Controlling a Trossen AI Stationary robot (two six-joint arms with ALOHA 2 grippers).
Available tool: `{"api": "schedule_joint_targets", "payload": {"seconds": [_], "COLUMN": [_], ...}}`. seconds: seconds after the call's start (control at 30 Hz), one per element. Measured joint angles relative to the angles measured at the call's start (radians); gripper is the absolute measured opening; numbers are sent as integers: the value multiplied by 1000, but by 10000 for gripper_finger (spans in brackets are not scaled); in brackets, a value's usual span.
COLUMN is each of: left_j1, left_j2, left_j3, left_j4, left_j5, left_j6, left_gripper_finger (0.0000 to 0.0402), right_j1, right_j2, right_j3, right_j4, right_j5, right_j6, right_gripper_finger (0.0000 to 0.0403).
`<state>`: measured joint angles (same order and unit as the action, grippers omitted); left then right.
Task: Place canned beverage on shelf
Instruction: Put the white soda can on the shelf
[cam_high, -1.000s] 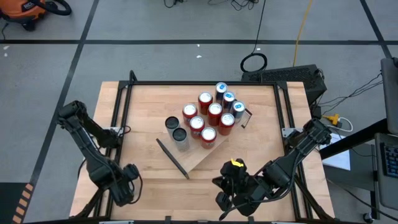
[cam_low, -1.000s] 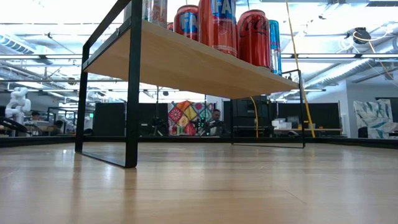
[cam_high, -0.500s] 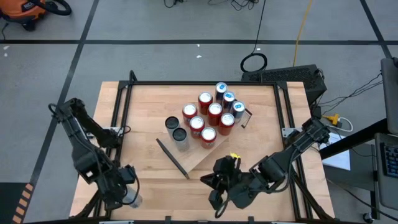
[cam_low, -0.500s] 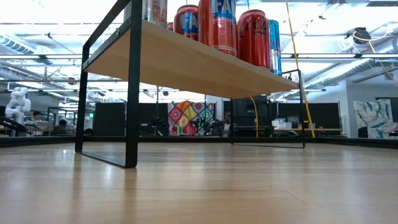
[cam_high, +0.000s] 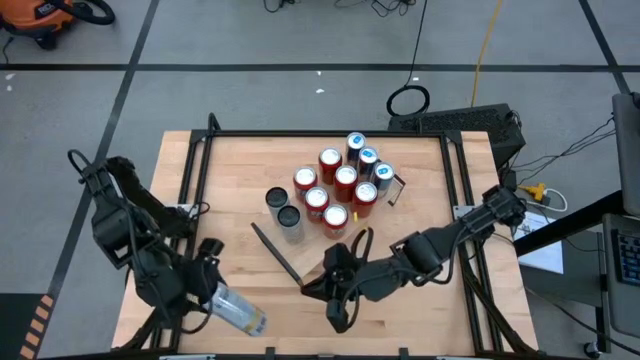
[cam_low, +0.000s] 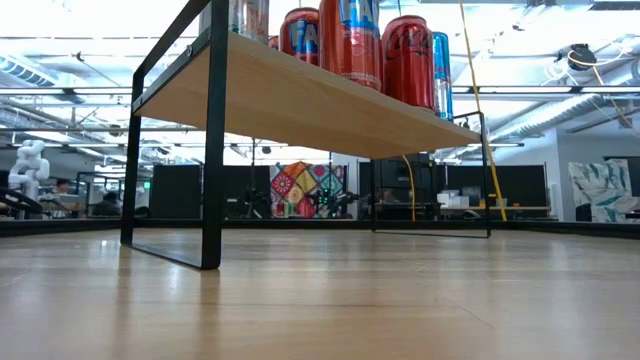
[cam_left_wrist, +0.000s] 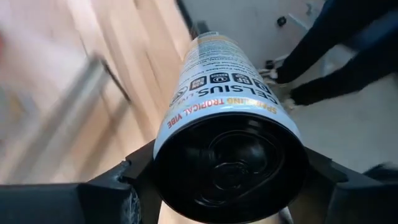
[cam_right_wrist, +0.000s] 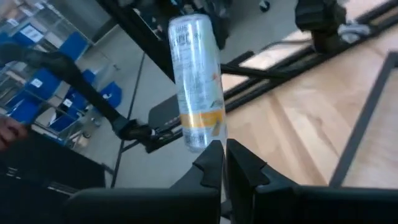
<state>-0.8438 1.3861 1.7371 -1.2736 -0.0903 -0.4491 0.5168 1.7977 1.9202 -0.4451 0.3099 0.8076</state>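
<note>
The left gripper (cam_high: 205, 290) is clamped around a white Celsius can (cam_high: 238, 311), its dark fingers (cam_left_wrist: 134, 177) pressed against either side of the can near its black top. In the high view the can lies tilted, almost on its side, sticking out from the gripper toward the table's near edge, at the near-left corner of the tabletop (cam_high: 230, 180). The left wrist view looks straight along the can (cam_left_wrist: 227, 118) from its lid (orange lettering runs around the white wall just above the fingers).

The right gripper (cam_high: 335, 300) has its fingers pressed together with nothing between them. It sits to the right of the left gripper, just beside the near end of the shelf (cam_high: 325, 250), and its wrist view shows the can (cam_right_wrist: 195, 81) ahead of the closed fingertips, well apart from them.

The shelf stands beyond both grippers, angled across the middle of the table. On it, farther from the right gripper, stand a cluster of red cans (cam_high: 335, 185), a few blue cans (cam_high: 366, 160) at the far end, and two dark-topped cans (cam_high: 283, 208) on the side toward the left gripper. From the low view the shelf board (cam_low: 290, 100) is raised on black brackets (cam_low: 213, 140).
</note>
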Motion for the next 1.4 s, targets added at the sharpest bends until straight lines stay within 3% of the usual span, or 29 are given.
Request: {"api": "schedule_joint_targets", "payload": {"seconds": [0.13, 0.23, 0.63, 0.83, 1.4], "left_j1": [15, 34, 123, 149, 219], "left_j2": [0, 3, 6, 7, 8], "left_j3": [2, 2, 2, 2, 1], "left_j4": [46, 49, 161, 204, 221], "left_j5": [-69, -135, -180, -181, -196], "left_j6": [285, 396, 762, 886, 1039], "left_gripper_finger": [247, 247, 247, 247, 247], "right_j1": [-13, -29, -134, -179, -243], "right_j2": [0, 0, 0, 0, 30], "right_j3": [0, 0, 0, 0, 0], "right_j4": [24, 23, 15, 38, 19], "right_j5": [-31, -84, -342, -524, -575], "right_j6": [-27, -11, -41, -26, -106], "right_gripper_finger": [4, 28, 234, 303, 318]}}
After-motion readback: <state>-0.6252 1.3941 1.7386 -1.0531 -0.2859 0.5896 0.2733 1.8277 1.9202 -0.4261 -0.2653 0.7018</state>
